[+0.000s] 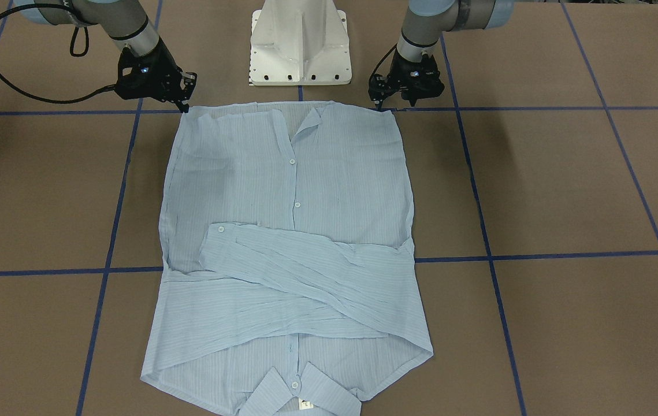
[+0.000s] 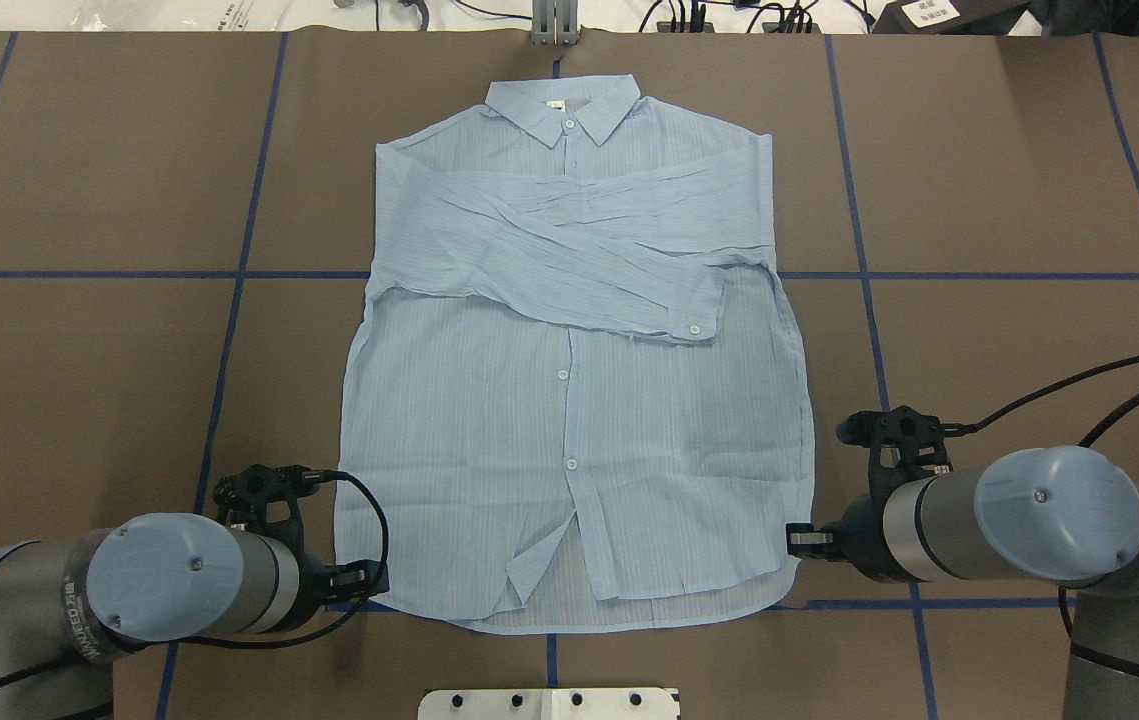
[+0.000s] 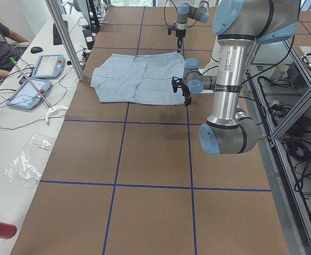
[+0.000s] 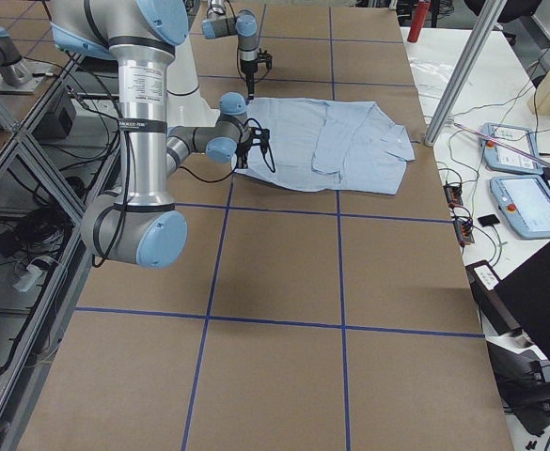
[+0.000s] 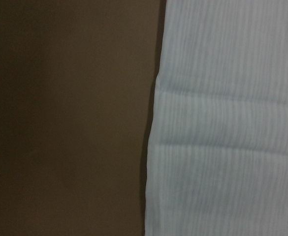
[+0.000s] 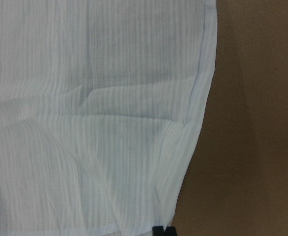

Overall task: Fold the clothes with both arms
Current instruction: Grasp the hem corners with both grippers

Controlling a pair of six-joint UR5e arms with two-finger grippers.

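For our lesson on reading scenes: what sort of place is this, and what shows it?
Probably a robotics lab: a left arm and right arm at a table gridded with blue tape, and control tablets on a side bench.

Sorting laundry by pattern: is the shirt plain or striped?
Finely striped pale blue shirt, clearest in the right wrist-mounted view.

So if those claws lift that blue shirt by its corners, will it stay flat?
Probably flops: the shirt lies in soft creases. Likely light, since the fabric looks thin. The sleeves crossed over it might slide off.
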